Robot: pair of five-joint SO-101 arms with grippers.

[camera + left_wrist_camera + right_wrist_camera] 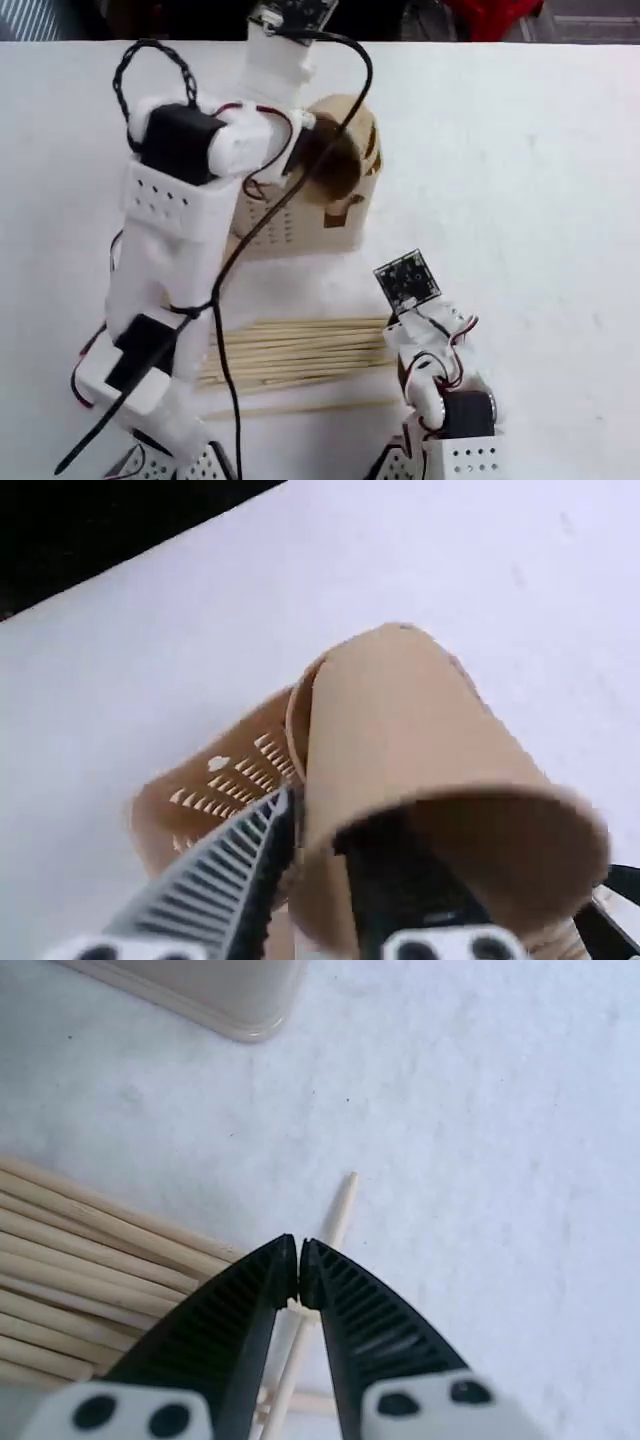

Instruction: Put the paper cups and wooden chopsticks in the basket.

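The left gripper point(325, 825) is clamped on a paper cup point(420, 740). One finger point(400, 890) reaches inside the mouth and the other presses the outer wall, so the rim wall is pinched between them. The cup is tipped well off upright, directly above the basket point(300, 225). Its long axis slants, with the open mouth turned back toward the wrist and the closed base pointing away, out past the basket's far rim. The cup's lower side hangs just over the basket's slotted wall; I cannot tell whether they touch.

The chopsticks point(300, 350) lie in a loose flat bundle on the table point(520, 180), near the basket on its arm-side and apart from it. Their long axes run roughly parallel to the basket's near wall. One set of ends points toward the right arm and the other disappears under the left arm.

The right gripper point(300, 1260) sits low at that bundle's end, on the side toward the basket, with its fingertips pressed together. A single chopstick point(338, 1210) lies askew from the bundle, and its free tip points toward the basket's corner. It passes beneath the closed fingers, and I cannot tell whether they actually pinch it.
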